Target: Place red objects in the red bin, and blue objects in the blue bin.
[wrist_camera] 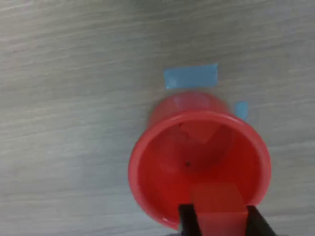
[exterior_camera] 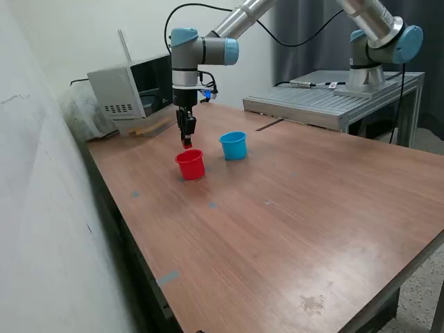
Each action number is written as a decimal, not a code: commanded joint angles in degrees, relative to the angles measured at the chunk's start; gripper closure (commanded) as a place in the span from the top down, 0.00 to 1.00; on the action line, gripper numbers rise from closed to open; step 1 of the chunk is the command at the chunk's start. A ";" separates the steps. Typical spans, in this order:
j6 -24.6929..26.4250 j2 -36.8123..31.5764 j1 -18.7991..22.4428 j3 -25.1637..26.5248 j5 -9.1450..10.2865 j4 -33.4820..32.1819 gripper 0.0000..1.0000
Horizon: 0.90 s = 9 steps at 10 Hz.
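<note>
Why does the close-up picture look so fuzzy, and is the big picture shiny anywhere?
Wrist view: soft all over, the red bin and the red cube between the jaws both blurry, the wood grain smeared. Exterior view: sharper, with pale glare on the table toward that view's right.

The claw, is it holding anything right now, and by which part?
The claw grips a red cube by two opposite side faces, above the red bin.
</note>
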 commanded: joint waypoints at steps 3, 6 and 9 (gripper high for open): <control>0.00 0.06 0.07 0.18 0.04 -0.46 1.00; 0.00 0.06 -0.01 0.27 0.04 -0.54 1.00; -0.09 -5.96 0.60 4.81 -0.66 6.62 1.00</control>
